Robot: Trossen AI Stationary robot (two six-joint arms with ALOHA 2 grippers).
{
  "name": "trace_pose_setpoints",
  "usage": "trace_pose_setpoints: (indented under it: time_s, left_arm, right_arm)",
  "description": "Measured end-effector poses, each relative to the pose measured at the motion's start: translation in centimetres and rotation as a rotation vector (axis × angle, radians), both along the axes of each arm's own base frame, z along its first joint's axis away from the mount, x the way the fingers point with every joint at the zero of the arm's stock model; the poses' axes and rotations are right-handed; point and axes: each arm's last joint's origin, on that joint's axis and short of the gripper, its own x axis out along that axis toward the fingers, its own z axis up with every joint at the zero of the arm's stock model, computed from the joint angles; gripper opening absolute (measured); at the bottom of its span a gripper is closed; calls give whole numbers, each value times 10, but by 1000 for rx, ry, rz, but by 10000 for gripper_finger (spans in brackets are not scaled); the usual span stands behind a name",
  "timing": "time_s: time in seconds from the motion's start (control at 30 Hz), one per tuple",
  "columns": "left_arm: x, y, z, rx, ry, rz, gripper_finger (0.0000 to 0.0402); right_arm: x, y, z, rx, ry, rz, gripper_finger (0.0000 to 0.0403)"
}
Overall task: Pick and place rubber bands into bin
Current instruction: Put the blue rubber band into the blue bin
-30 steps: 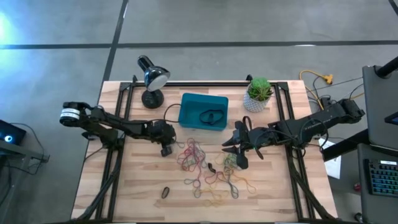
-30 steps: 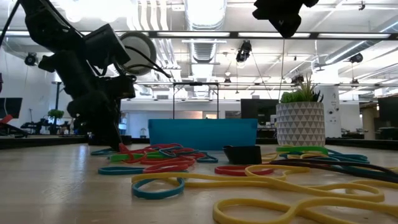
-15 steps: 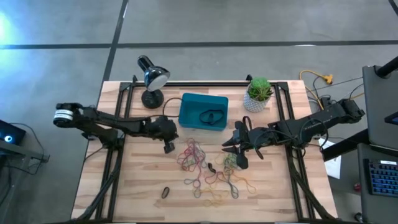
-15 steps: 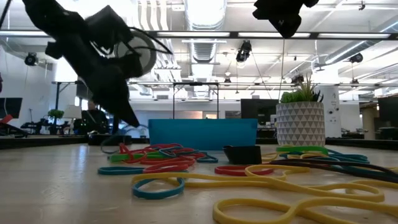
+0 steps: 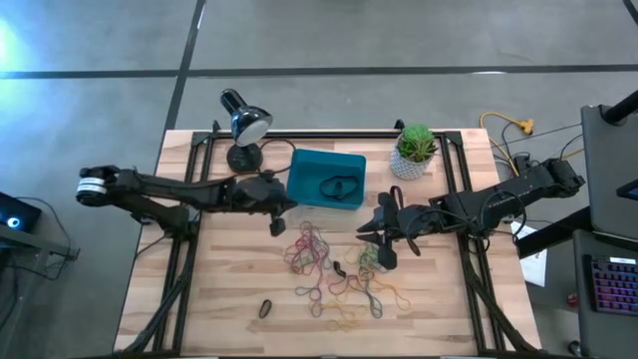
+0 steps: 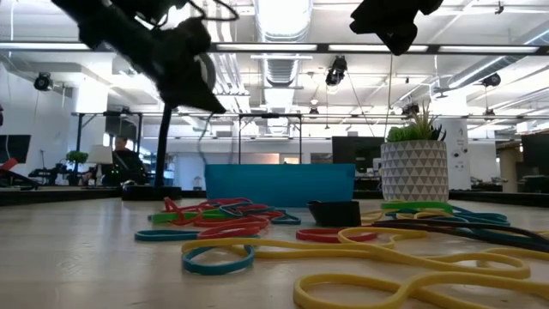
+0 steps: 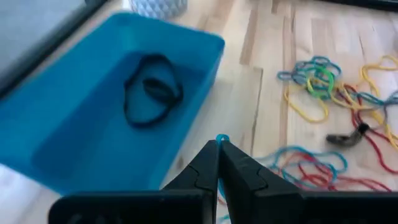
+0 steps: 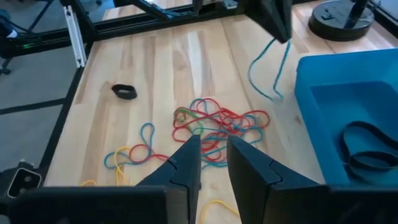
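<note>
My left gripper (image 5: 277, 221) is shut on a blue rubber band (image 8: 252, 73) and hovers above the table just off the near left corner of the teal bin (image 5: 326, 179). The bin rests flat on the table and holds black bands (image 7: 149, 93). My right gripper (image 5: 371, 239) hangs above the right side of the pile of mixed-colour rubber bands (image 5: 319, 264); its fingers (image 8: 186, 163) stand slightly apart with nothing between them. A single black band (image 5: 266, 308) lies apart near the table's near edge. My left gripper pinches the blue band's top end (image 7: 222, 138) between its two fingertips, which come from above, slanting toward the bin. The band hangs below the fingers as a slack loop (image 8: 273, 93), lifted clear of the table.
A desk lamp (image 5: 242, 125) stands at the far left and a white plant pot (image 5: 414, 152) at the far right of the bin. A small black clip-like piece (image 5: 337, 267) lies among the bands. Bare wood shows at the table's near left.
My left gripper has risen from the left edge of the pile and moved toward the far edge and the bin. It has stayed shut and has lifted the blue band clear of the table. My right arm has kept still.
</note>
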Motion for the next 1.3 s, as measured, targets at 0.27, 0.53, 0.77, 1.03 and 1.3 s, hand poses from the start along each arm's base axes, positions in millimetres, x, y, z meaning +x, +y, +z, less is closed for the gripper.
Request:
trace_pose_setpoints:
  time_s: [0.27, 0.53, 0.77, 1.03, 1.3]
  left_arm:
    - [25, 9, 25, 142, -103, 79, 0]
    - [57, 30, 29, 193, -121, 205, 0]
    - [85, 51, 6, 222, -25, 314, 0]
    - [99, 56, 13, 283, -33, 438, 0]
    - [98, 66, 25, 332, -35, 469, 0]
  right_arm:
    - [-1, -1, -1, -10, 14, -9, 70]
    - [-2, -1, -5, -13, 26, -9, 68]
    - [-3, -1, -11, 17, 42, -31, 63]
    - [-4, -2, -16, 50, 58, -55, 63]
    - [-5, -2, -17, 45, 60, -53, 64]
